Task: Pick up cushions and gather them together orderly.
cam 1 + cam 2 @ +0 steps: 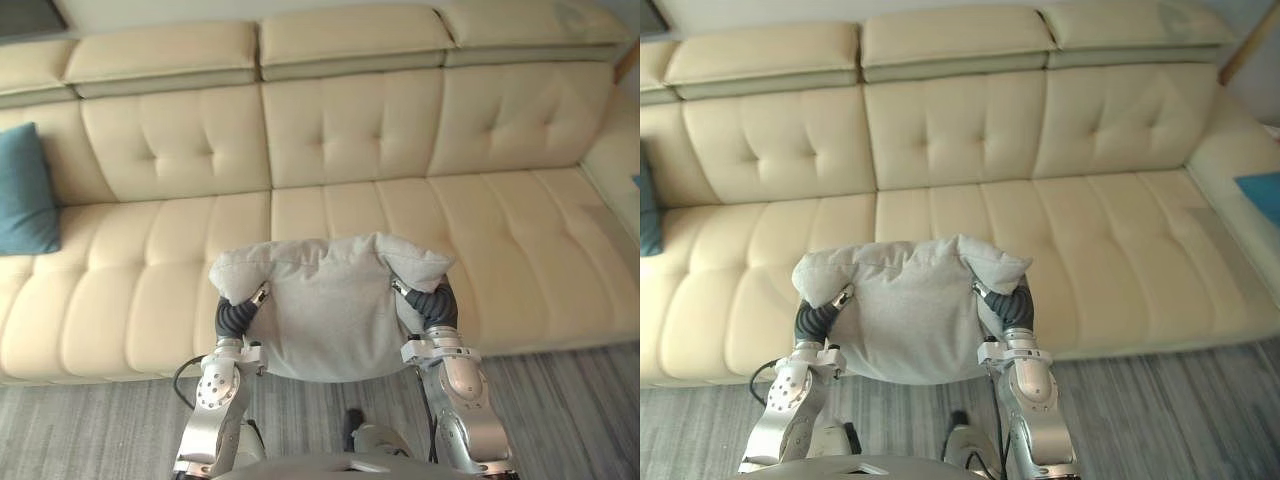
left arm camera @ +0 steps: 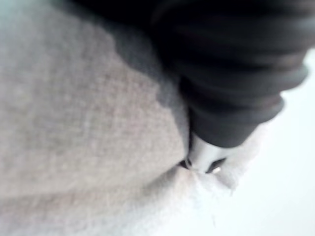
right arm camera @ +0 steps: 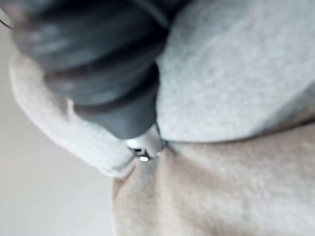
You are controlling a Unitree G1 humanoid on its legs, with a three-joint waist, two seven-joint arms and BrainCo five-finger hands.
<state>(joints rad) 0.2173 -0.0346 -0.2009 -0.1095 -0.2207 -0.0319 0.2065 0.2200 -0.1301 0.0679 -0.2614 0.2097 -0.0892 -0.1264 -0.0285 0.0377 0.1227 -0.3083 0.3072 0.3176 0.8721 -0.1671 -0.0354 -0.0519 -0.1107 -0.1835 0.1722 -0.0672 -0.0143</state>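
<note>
Closest to me, the grey wood-grain floor (image 1: 560,400) runs along the foot of the sofa. Just above it, the grey cushion (image 1: 330,310) is held up between my two hands, one pressed in at each side. My left hand (image 1: 234,318) sits at the cushion's left edge and my right hand (image 1: 437,303) at its right edge, both at about the same height. The cushion's two upper corners flop outward over the dark ribbed covers, but only the tip of each hand is buried in the fabric.

In the left wrist view I see the dark cover and a bit of silver sunk into a fold of the grey cloth. The right wrist view shows the same on its side. Each hand is closed on the cushion's cloth.

From the head cameras, the cushion hangs across the front edge of the cream sofa (image 1: 340,130), covering part of the middle seat and a strip of floor. I cannot tell whether it touches the seat.

Further back, at the far left of the seat, a teal cushion (image 1: 25,190) stands upright against the backrest, well apart from the grey one. At the far right, on the sofa's side section, lies a blue thing (image 1: 1262,197), cut off by the view's edge. Behind it all rise the tufted backrest and the headrest pads.
</note>
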